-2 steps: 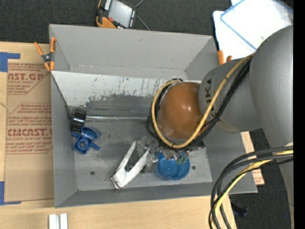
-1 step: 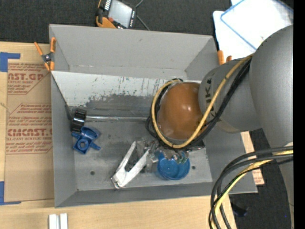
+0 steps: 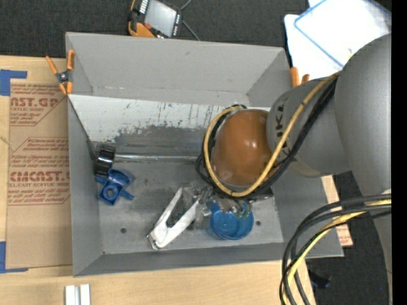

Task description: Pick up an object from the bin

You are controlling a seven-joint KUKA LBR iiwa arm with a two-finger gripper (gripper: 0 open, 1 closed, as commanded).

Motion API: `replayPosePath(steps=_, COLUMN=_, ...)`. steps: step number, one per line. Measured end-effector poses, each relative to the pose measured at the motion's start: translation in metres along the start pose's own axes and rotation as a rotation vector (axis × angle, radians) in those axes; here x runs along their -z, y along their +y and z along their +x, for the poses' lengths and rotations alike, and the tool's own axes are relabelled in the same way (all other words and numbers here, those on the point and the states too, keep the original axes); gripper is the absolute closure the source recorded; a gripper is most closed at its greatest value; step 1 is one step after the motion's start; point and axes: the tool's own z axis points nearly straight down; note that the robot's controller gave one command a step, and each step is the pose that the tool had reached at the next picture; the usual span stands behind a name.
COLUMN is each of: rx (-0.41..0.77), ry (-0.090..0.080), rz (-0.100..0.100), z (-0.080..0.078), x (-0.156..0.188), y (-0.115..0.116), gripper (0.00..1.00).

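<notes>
Status: pick not done, nothing visibly lifted. Tool (image 3: 206, 204) is down low in the bin (image 3: 172, 65) at about 5 o'clock on the floor, mostly hidden under the arm's orange wrist cover (image 3: 240, 146). Can't tell if it's released or clenched, or whether it has anything.

Nearest candidates:
- blue round cup-like piece (image 3: 230, 224), glossy, lying on the floor at 5 o'clock, just under and beside the tool
- white elongated clip-like piece (image 3: 170, 222), lying diagonally at 6 o'clock, its upper end right at the tool

The two look touching or nearly so.

Well apart, at 9 o'clock: small blue bracket (image 3: 113, 187) and a black-capped metal rod (image 3: 105, 159).

Left: secure the grasp, lift clear.
</notes>
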Motion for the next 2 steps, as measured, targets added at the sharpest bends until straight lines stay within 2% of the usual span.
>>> replayPosePath(steps=2, rx=-0.029, ry=-0.021, rz=-0.002, z=0.0103, x=-0.0004, y=-0.0061, gripper=1.00)
